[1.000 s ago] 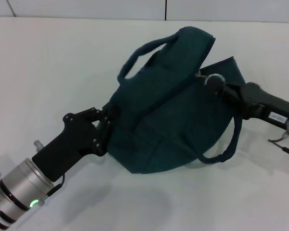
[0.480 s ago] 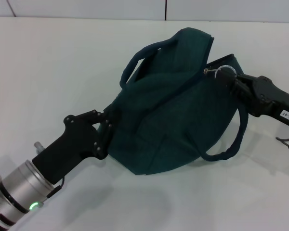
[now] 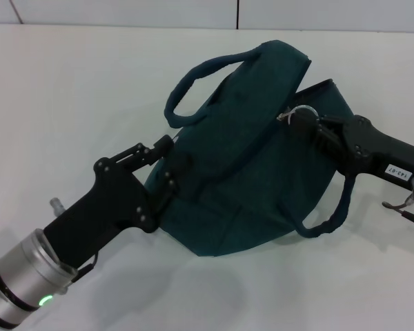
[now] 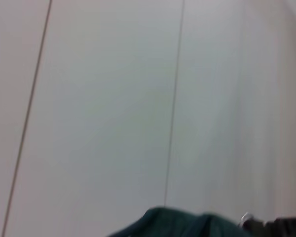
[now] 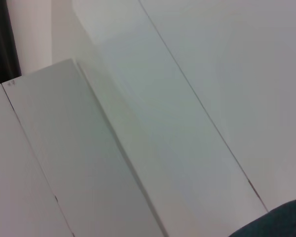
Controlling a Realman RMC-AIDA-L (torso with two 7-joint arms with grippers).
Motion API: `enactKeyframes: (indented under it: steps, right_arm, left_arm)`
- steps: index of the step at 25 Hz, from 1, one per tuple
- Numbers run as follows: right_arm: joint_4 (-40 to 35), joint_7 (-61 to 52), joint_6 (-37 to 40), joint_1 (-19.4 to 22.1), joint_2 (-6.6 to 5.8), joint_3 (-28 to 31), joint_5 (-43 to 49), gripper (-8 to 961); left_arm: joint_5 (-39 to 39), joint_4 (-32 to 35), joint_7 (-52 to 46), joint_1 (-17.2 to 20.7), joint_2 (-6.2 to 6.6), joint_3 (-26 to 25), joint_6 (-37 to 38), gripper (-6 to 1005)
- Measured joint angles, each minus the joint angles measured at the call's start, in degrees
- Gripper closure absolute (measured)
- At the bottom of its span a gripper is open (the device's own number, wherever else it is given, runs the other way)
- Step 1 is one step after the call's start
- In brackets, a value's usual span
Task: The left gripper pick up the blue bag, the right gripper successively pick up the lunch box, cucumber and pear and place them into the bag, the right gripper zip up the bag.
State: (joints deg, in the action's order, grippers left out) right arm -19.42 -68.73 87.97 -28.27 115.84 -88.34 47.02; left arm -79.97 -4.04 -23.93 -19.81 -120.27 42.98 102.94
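Note:
The blue bag [image 3: 248, 172] bulges in the middle of the white table, its mouth drawn together, one handle [image 3: 193, 76] arching up at the back and the other hanging at the front right. My left gripper [image 3: 163, 168] reaches in from the lower left and is slightly open at the bag's left edge. My right gripper [image 3: 298, 123] comes from the right and is shut on the silver zipper ring pull [image 3: 302, 110] on top of the bag. The bag's top [image 4: 182, 224] shows in the left wrist view, a corner of the bag [image 5: 281, 222] in the right wrist view. Lunch box, cucumber and pear are out of view.
The white table [image 3: 69, 89] runs to a pale wall at the back. A thin cable with a clip [image 3: 406, 205] hangs under my right arm at the right edge.
My right gripper slid right along the zipper line, then came back left and a little down with the ring pull. My left gripper lifted and turned slightly.

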Motion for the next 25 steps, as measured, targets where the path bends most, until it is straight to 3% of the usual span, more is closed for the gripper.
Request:
enactKeyframes:
  steps: [2,7,15,21,25]
  right_arm:
    - [0.0,0.0,-0.1,-0.1,-0.06,-0.1,0.0,944]
    - [0.0,0.0,-0.2,-0.2,-0.09,-0.2,0.1,944]
    - [0.0,0.0,0.1,-0.1,-0.05,-0.2,0.1,944]
    - [0.1,0.1,0.4,0.3,0.00,-0.2,0.1,944]
    - [0.1,0.1,1.2,0.5,0.00,-0.2,0.1,944]
  left_arm:
    - [-1.1,0.0,0.0,-0.5,-0.01,0.0,0.6,799]
    - [-4.5,-0.1,-0.3,-2.0,-0.01,0.6,1.2,571]
    - [-4.8,-0.6,-1.5,-3.5,-0.13,0.5,1.2,345]
    - [-4.7,-0.6,-2.1,-4.1,-0.14,0.2,0.5,391]
    - [-4.7,-0.3,-2.1,-4.1,-0.14,0.3,-0.2,561]
